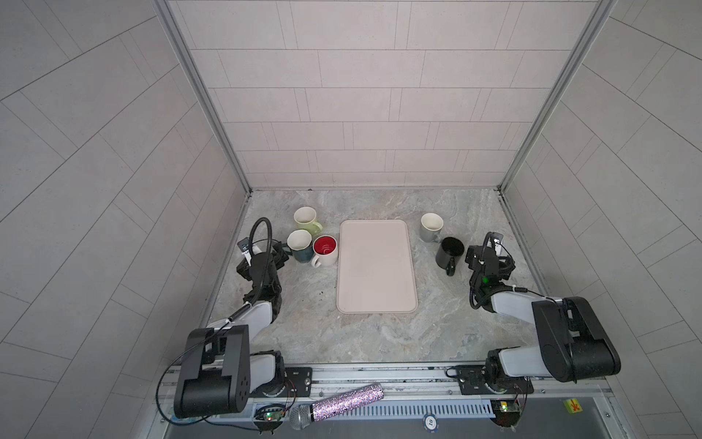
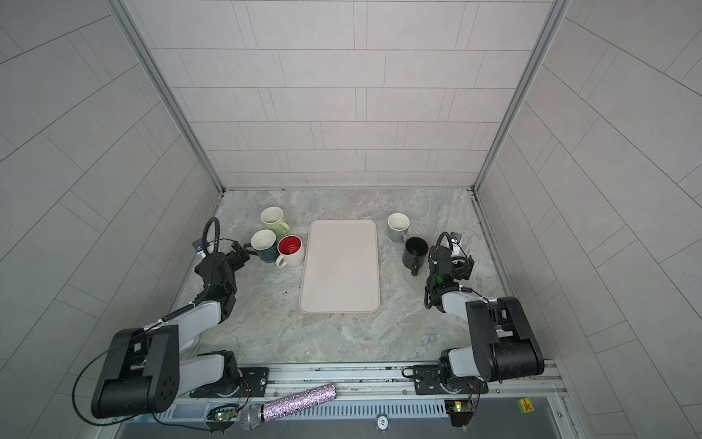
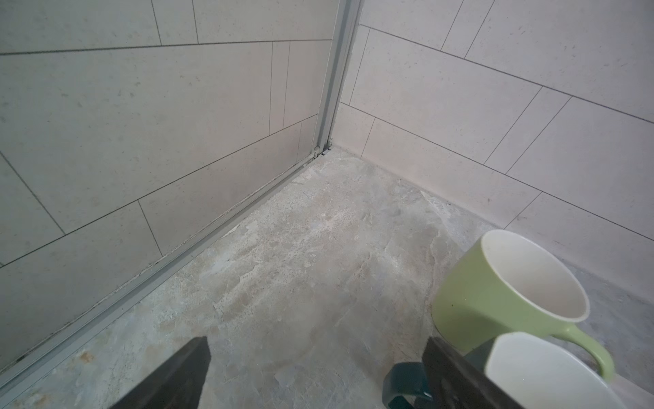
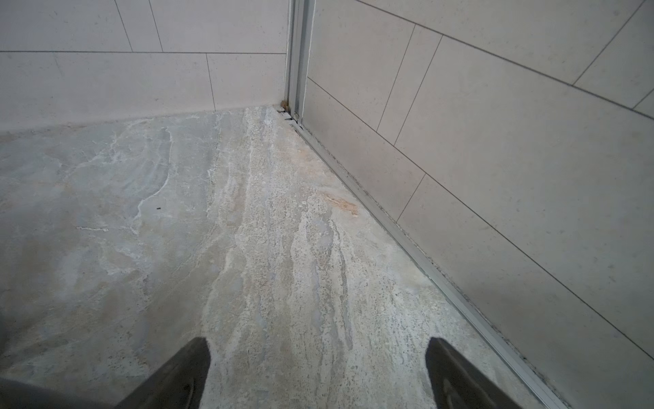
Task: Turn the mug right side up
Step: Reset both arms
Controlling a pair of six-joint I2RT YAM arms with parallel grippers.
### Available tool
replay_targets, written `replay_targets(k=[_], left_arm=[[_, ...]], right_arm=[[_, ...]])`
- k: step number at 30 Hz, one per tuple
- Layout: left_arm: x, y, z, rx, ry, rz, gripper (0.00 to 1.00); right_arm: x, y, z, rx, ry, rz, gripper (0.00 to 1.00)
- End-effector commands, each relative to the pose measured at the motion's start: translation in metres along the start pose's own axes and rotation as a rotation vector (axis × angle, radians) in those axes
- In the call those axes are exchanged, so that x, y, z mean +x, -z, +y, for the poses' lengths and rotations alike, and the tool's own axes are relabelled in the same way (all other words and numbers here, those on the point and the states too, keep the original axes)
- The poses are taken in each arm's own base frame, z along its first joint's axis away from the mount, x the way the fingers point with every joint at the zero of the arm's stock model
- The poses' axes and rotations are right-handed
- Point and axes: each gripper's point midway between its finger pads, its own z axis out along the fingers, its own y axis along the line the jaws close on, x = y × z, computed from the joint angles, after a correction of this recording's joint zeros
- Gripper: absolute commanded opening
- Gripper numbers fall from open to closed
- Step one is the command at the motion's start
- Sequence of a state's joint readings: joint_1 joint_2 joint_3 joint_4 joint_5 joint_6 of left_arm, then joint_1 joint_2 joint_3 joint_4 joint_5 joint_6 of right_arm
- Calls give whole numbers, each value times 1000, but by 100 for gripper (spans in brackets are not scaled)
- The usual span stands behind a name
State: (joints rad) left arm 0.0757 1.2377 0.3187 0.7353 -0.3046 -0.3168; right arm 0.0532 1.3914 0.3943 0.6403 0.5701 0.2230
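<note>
My left gripper (image 3: 316,340) stands wide with nothing between its fingers. The right gripper (image 4: 317,341) is spread just as wide over bare marble table (image 4: 247,230).

I take the tray (image 1: 376,266) as my landmark. Every mug I can see stands with its long axis vertical and its mouth up.

The teal mug (image 1: 300,246) sits off the tray's left long side, with the red-lined mug (image 1: 325,251) between it and the tray. Its handle (image 3: 403,384) points away from the tray, at my left gripper. In the left wrist view one finger (image 3: 456,375) lies right at that handle, but I cannot tell whether they touch.

The green mug (image 1: 305,220) stands just behind the teal one.

Off the tray's right long side, near its far corner, stands the grey mug (image 1: 432,227). Just beside it is the black mug (image 1: 450,252), whose handle points back toward my base. Its inside is too dark to read.
</note>
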Motion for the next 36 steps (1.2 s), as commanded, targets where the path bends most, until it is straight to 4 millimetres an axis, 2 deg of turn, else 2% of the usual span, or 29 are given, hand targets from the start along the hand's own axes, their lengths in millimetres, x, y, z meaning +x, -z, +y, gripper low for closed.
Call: replay_targets(k=[1, 2, 5, 6, 7, 10, 20, 28, 31, 33, 35, 36], left_arm=[[-7, 6, 5, -7, -15, -61, 100], [-6, 6, 7, -12, -28, -64, 100], [-7, 1, 11, -45, -33, -65, 100], [0, 1, 11, -38, -48, -34, 100], [-8, -2, 3, -14, -49, -40, 100], [-1, -3, 0, 9, -81, -18, 100], [27, -18, 3, -2, -103, 25, 100], [30, -20, -6, 45, -125, 39, 100], [35, -24, -18, 93, -165, 73, 100], [42, -26, -38, 178, -220, 107, 100], [60, -29, -58, 287, -277, 160, 100], [59, -33, -63, 286, -291, 128, 100]], right_arm=[[-8, -3, 0, 13, -10, -45, 97], [-7, -6, 3, 0, -18, -55, 97], [-8, -7, 30, -50, 114, -40, 97], [-9, -8, 37, -56, 142, -43, 97], [-11, -8, 40, -50, 153, -60, 97], [-10, -6, 47, -67, 180, -61, 97], [-9, -6, 48, -68, 186, -58, 97], [-8, -1, 49, -103, 174, -89, 97], [-8, 8, 49, -137, 158, -137, 98], [-8, 7, 49, -134, 157, -136, 98], [-8, 8, 49, -135, 158, -136, 99], [-8, 8, 50, -136, 158, -136, 99]])
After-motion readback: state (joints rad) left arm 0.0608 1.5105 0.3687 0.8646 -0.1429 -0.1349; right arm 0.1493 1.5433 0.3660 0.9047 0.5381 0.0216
